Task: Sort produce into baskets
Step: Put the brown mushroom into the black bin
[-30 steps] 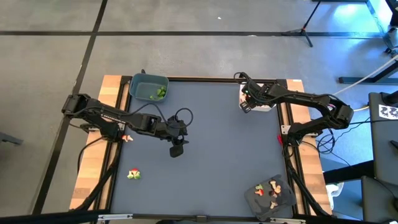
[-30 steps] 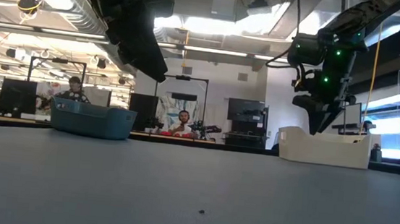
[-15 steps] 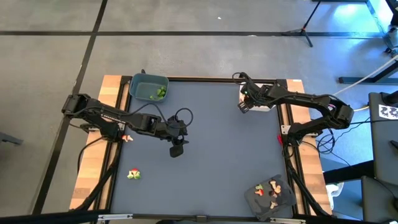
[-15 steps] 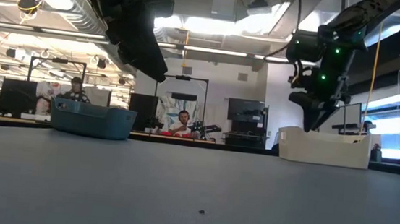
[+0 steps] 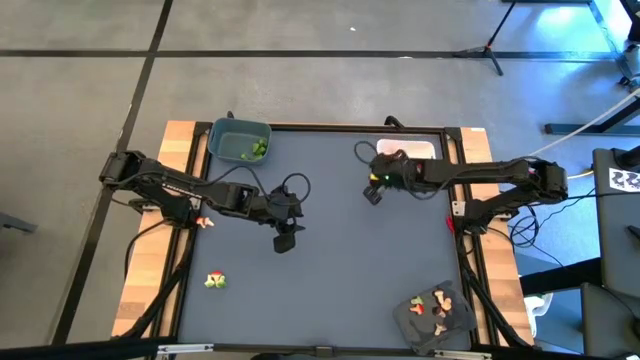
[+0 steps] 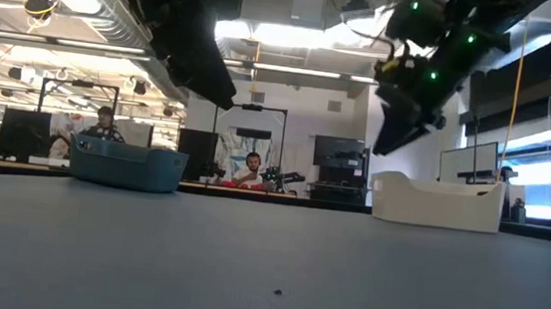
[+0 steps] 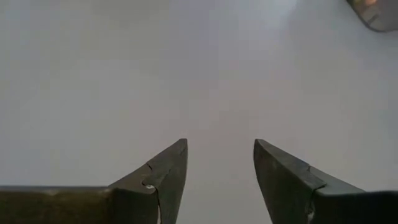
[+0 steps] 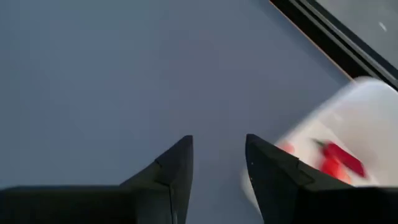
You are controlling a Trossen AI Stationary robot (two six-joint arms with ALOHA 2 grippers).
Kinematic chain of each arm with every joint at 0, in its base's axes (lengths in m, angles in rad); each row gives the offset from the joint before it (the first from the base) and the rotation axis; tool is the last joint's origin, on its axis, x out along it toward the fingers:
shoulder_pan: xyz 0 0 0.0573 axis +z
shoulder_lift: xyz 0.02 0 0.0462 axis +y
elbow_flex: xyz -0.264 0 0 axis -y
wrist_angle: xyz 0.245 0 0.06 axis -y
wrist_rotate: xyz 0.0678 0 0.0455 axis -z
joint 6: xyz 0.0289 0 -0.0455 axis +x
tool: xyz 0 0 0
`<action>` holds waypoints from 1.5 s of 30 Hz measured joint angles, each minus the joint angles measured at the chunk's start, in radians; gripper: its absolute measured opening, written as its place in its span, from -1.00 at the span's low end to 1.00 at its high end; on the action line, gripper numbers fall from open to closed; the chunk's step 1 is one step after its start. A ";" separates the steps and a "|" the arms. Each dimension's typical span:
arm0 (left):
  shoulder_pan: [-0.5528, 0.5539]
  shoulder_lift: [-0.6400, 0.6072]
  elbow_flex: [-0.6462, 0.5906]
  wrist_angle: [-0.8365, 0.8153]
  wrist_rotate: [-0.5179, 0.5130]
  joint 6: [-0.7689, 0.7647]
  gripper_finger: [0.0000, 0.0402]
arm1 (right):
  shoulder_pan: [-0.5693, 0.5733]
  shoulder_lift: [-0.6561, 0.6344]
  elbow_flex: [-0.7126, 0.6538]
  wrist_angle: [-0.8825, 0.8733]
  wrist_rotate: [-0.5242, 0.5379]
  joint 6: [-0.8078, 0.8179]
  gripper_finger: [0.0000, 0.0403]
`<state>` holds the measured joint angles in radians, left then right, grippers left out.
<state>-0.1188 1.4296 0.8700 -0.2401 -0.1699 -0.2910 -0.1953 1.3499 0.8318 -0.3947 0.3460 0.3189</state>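
The blue-grey tub [image 5: 240,140] stands at the table's far left with green produce [image 5: 257,150] inside. The white tub [image 5: 406,149] stands at the far right; red produce [image 8: 341,160] lies in it. The dark grey tray [image 5: 434,320] at the near right holds several tan and red pieces. A small red, green and yellow clump of produce [image 5: 214,281] lies on the mat near the left edge. My left gripper [image 5: 284,240] hovers open and empty over the mat's middle left. My right gripper [image 5: 372,192] is open and empty, just nearer and left of the white tub.
One small orange piece [image 5: 205,222] lies on the mat's left edge under my left arm. The grey mat [image 5: 340,270] shows bare through its middle. A black frame rims the table. People sit at desks in the room beyond the far edge [image 6: 251,169].
My right gripper has left the space above the white tub and swung toward the table's left and a little nearer, out over the open mat. My left arm has kept still.
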 joint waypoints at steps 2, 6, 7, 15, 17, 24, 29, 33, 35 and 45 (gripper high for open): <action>0.000 0.000 0.000 -0.003 0.000 0.005 -0.10 | 0.037 0.000 0.000 0.039 0.000 -0.001 -0.27; 0.000 0.000 0.000 -0.002 0.000 0.005 -0.10 | 0.092 0.000 0.000 0.092 0.000 -0.001 -0.27; 0.000 0.000 0.000 -0.003 0.000 0.004 -0.10 | 0.104 0.000 0.000 0.104 0.000 -0.002 -0.27; 0.000 0.000 0.000 -0.003 0.000 0.004 -0.10 | 0.186 0.000 0.000 0.158 0.026 -0.031 -0.27; 0.000 0.000 0.000 -0.003 0.000 0.004 -0.10 | 0.182 0.000 0.001 0.140 0.058 -0.030 -0.27; 0.006 0.000 0.000 -0.003 0.002 0.028 -0.10 | 0.064 0.000 0.001 0.032 0.086 0.016 -0.27; 0.053 0.000 0.000 0.003 0.003 0.111 -0.10 | -0.066 0.000 0.001 -0.058 0.073 0.041 -0.27; 0.096 0.000 0.000 0.014 0.003 0.177 -0.10 | -0.189 0.000 0.001 -0.082 0.021 0.038 -0.27; 0.118 0.000 0.000 0.030 0.002 0.207 -0.10 | -0.248 0.000 0.001 -0.080 -0.015 0.020 -0.27; 0.197 0.000 0.000 0.114 0.002 0.331 -0.10 | -0.455 0.059 0.001 -0.069 -0.218 0.007 -0.27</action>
<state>0.0779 1.4296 0.8703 -0.1257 -0.1677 0.0401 -0.6508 1.4092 0.8330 -0.4637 0.1276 0.3261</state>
